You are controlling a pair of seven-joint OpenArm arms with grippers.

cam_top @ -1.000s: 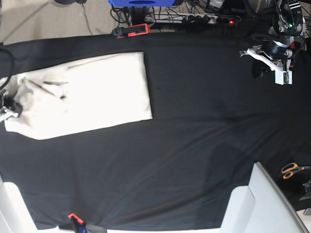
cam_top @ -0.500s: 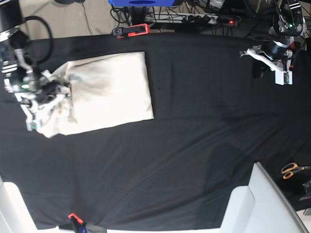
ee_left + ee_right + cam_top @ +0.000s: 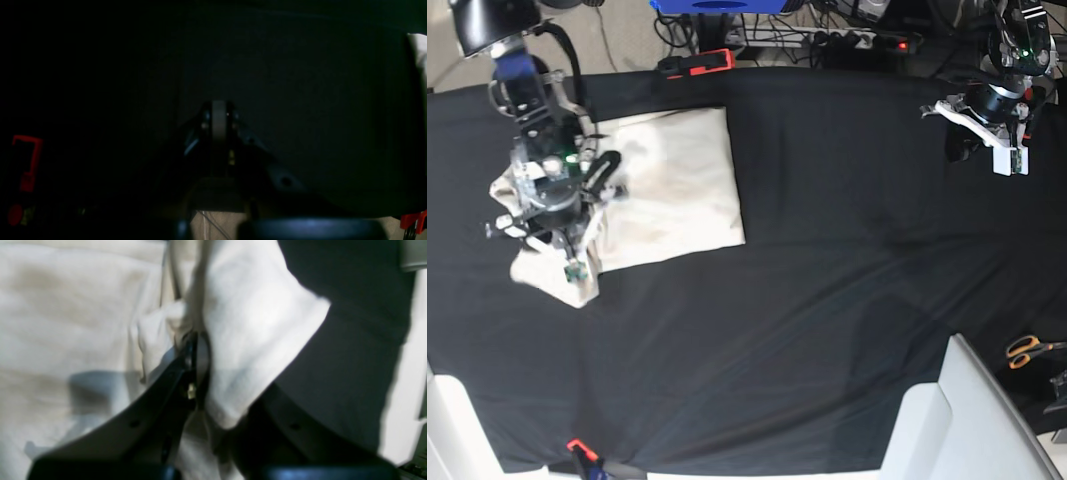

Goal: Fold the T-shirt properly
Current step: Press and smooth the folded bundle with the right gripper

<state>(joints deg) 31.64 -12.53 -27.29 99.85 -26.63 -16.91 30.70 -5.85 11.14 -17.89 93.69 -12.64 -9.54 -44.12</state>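
Base view: right claw (image 3: 555, 212) sits at the left of the frame, over the left end of the T-shirt (image 3: 677, 190). T-shirt lies on the black desk (image 3: 827, 300) in the upper left, folded into a rough rectangle; its left end is bunched up and lifted around the claw, right part flat.

Right wrist view: claw (image 3: 196, 350) is pinching a fold of the T-shirt (image 3: 253, 326); cream cloth wraps over the fingers and hangs to the right, more cloth spread flat at left. Black desk shows at upper right of that frame.

Left claw (image 3: 987, 125) is at the upper right of the base view, well apart from the T-shirt, above bare desk. Left wrist view is very dark: claw (image 3: 219, 115) pressed together, nothing between the fingers.

Other items in base view: red clamp (image 3: 697, 63) on the desk's top edge just above the T-shirt, orange-handled scissors (image 3: 1030, 350) at the right edge, small red clamp (image 3: 579, 448) at the bottom edge.
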